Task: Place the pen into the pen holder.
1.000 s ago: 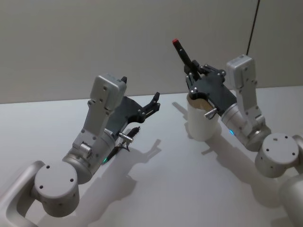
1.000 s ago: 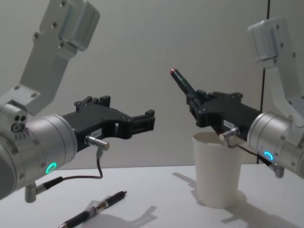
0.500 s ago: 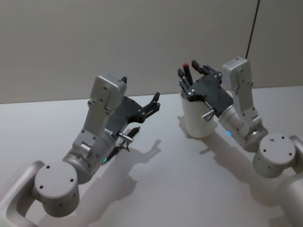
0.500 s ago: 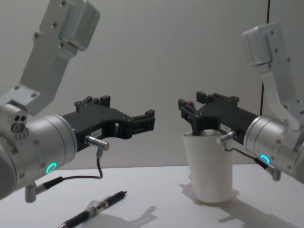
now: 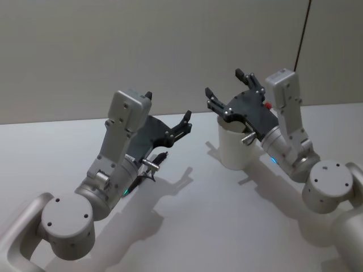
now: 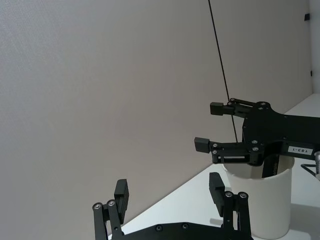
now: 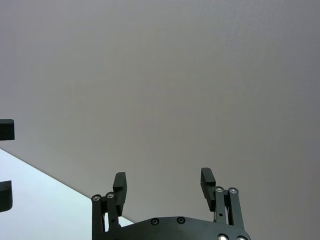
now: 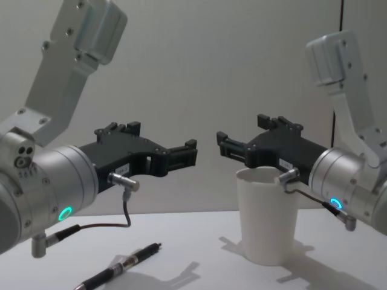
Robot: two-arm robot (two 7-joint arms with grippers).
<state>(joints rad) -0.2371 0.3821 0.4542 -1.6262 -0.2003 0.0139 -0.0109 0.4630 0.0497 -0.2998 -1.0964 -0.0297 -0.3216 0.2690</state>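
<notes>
The right claw [image 5: 225, 85] has come apart just above the cup [image 5: 232, 150]. The pen [image 5: 267, 105] it held a second ago now stands inside the cup, its red end showing. The placing seems done. The left claw [image 5: 185, 123], also apart, waits left of the cup.

Silver-grey arms [image 8: 57, 96], teal-lit, carry black left hand [image 6: 169, 185] and right hand [image 7: 163, 177].

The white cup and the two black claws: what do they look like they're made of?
The cup looks like thin paper: matt white, tapered, with a thin rim. The right claw and the left claw, both open, look like matt black metal or hard plastic, I can't tell which: flat plates joined by bright screws.
</notes>
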